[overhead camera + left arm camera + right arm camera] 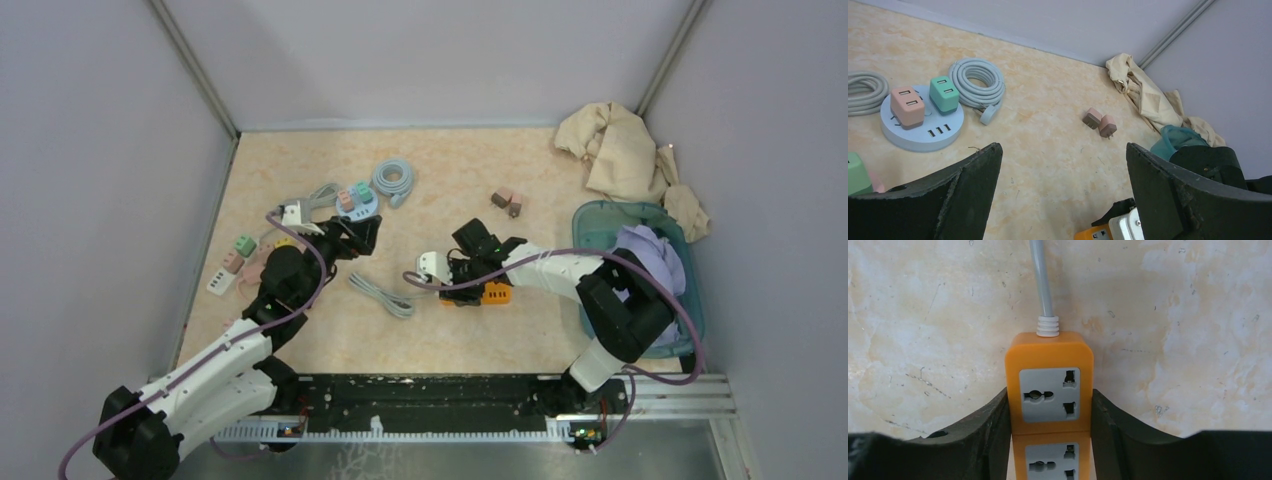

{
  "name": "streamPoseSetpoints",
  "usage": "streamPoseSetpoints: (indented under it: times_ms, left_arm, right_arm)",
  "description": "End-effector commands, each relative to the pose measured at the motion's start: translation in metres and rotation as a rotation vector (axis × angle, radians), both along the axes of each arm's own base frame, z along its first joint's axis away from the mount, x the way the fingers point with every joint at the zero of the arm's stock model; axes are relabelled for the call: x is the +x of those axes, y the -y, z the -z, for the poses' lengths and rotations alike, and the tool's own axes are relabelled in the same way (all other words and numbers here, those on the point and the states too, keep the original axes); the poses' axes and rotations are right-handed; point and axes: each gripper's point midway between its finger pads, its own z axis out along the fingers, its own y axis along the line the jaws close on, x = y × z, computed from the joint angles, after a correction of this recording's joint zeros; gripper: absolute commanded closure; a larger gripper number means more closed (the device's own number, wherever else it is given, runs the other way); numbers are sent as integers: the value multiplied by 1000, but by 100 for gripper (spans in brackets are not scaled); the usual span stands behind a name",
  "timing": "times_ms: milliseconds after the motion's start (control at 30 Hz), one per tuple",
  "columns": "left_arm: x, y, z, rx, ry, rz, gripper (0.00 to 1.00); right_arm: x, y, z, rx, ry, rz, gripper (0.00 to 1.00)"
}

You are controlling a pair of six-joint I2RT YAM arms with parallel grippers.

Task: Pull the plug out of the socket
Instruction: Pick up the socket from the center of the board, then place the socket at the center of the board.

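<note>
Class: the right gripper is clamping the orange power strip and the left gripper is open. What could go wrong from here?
The right gripper holds the orange power strip only by its smooth sides, so the strip may slip as it is carried. The left gripper, open and apart from the strip, is not there to steady it.

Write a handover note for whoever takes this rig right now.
Left claw: open, empty.
Right claw: shut on the orange power strip, clamping both its long sides.
White plug: none seen on the strip.
Done: strip pinned.
To do: carry the strip away with the right claw.
</note>
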Motion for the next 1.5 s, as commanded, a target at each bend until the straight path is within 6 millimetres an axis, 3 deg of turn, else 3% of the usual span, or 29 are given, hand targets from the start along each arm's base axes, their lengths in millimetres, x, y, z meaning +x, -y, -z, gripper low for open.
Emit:
streamPoseSetpoints:
  times_ms: [0,167,400,533,767,1167,1333,1467]
  left_arm:
    - [1,-6,2,17,4,-24,2]
    - [0,-8,1,17,6,-29,2]
    - [0,-8,2,15,5,-29,2]
    - [0,-8,2,17,4,-29,2]
    - [0,-7,4,19,0,-25,2]
    - [2,-3,4,17,-1,-13,2]
    - [2,-1,6,16,-6,-7,2]
    - [2,-1,4,15,-3,-6,2]
  right_arm:
    - [15,-13,-15,35,57,30,73]
    - [21,-17,-34,102,25,104,90]
    - [54,2,-58,205,-40,308,100]
    - [70,17,-68,242,-35,379,100]
    - [104,42,-101,298,26,457,100]
    - [199,114,-159,334,251,619,100]
    - [229,133,-171,332,320,671,100]
    - [253,151,-159,304,332,753,100]
